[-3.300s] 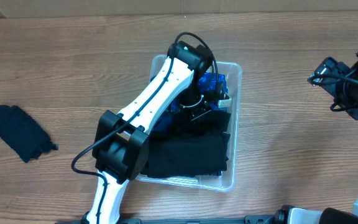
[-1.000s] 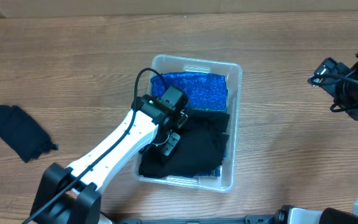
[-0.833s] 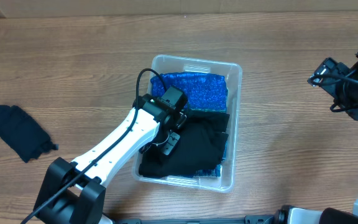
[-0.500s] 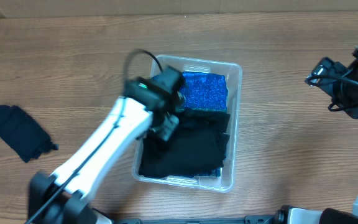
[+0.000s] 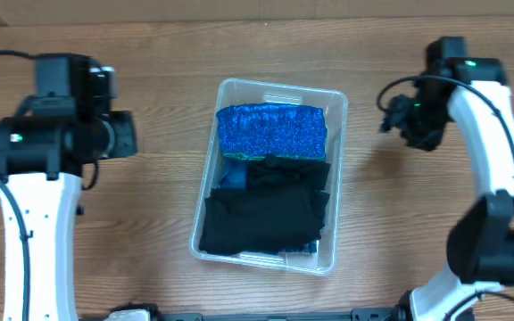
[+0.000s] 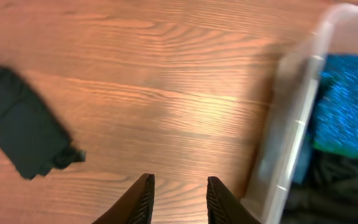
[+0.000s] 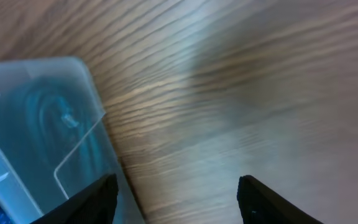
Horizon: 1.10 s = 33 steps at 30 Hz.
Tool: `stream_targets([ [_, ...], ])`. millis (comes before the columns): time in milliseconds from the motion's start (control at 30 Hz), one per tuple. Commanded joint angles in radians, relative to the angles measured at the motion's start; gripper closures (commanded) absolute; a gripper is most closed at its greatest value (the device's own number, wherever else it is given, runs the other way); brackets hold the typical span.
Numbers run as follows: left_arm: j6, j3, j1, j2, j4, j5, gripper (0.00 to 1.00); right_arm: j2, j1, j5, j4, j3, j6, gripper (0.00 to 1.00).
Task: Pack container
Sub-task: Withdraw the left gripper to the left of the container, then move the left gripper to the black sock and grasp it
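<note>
Wood table (image 5: 150, 53) lies under both sets of fingers, with bare grain directly beneath each pair in the wrist views.

Container (image 5: 281, 86), clear plastic, sits on the table between the two arms. In the left wrist view it is ahead and to the right of the fingertips, not touching them. In the right wrist view its corner is ahead and to the left of the fingertips, also apart from them.

Black garment (image 5: 261, 218) is folded inside the container and fills the end nearer the arm bases. From the left fingers it lies off to the right, past the container wall.

Blue sparkly garment (image 5: 272, 132) is inside the container at the far end, with its edge against the black garment. It is ahead-right of the left fingers.

Small dark cloth (image 6: 20, 134) lies flat on the table, ahead-left of the left fingers and well apart from the container.

Left gripper (image 6: 179, 199): fingers parted, nothing between them, above the bare table.

Right gripper (image 7: 176, 199): fingers spread wide and empty.
</note>
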State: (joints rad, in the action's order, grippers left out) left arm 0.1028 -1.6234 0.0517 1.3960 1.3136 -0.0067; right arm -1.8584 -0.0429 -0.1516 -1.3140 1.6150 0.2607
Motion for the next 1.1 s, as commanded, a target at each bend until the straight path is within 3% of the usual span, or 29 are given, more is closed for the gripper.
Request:
stream_targets([
  [0,0.016,0.001,0.077,0.009,0.002,0.045,0.70,-0.049,0.057,-0.090,0.028,0.001,-0.060,0.34],
  [200,0.009,0.001,0.145,0.009,0.007,0.045,0.68,-0.108,0.130,-0.299,0.080,0.001,-0.191,0.29],
  [433,-0.002,0.001,0.163,0.009,0.013,0.041,0.63,-0.108,0.140,-0.396,0.202,0.003,-0.212,0.23],
  [567,-0.014,0.001,0.174,0.009,0.027,0.040,0.47,-0.107,0.113,-0.314,0.215,0.004,-0.193,0.16],
  [667,-0.021,0.001,0.194,0.009,0.034,0.039,0.36,-0.106,0.072,-0.105,0.175,0.013,-0.092,0.11],
  [767,-0.020,0.001,0.243,0.009,0.041,0.024,0.01,-0.103,0.006,0.059,0.086,0.053,-0.047,0.09],
  [900,0.022,0.001,0.336,0.008,0.060,0.018,0.00,-0.076,-0.064,0.100,0.040,0.076,-0.035,0.07],
  [1067,0.101,0.007,0.549,0.008,0.073,0.055,0.00,-0.024,-0.138,0.094,0.024,0.076,-0.023,0.06],
])
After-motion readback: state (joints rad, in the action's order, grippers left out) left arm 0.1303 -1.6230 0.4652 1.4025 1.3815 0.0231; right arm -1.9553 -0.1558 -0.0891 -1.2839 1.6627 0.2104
